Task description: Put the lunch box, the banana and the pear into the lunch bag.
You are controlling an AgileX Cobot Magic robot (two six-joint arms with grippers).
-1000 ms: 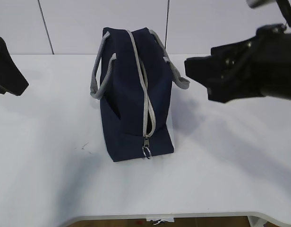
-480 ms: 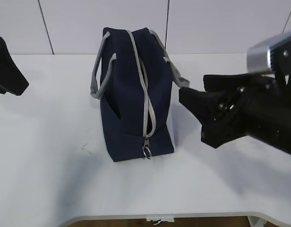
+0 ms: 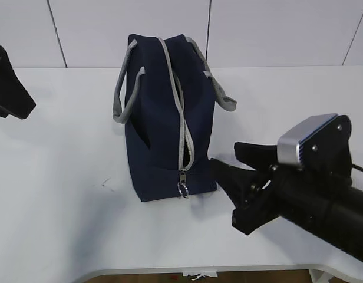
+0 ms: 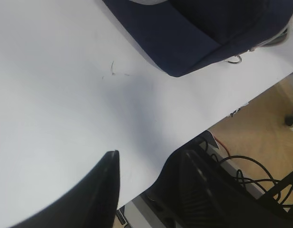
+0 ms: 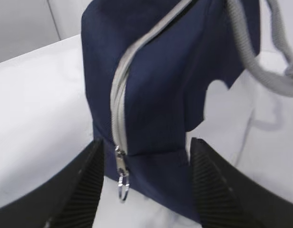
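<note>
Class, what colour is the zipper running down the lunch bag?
Light grey, against the navy lunch bag; the zipper shows best in the right wrist view.

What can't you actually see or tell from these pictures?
- Inside of the lunch bag: hidden in every view by its own fabric, so its contents are unknown.
- Lunch box, banana, pear: in no view.
- Left gripper: exterior view cuts it off at the left edge.
- Zipper pull: blurred in the right wrist view, between the right gripper fingers.
</note>
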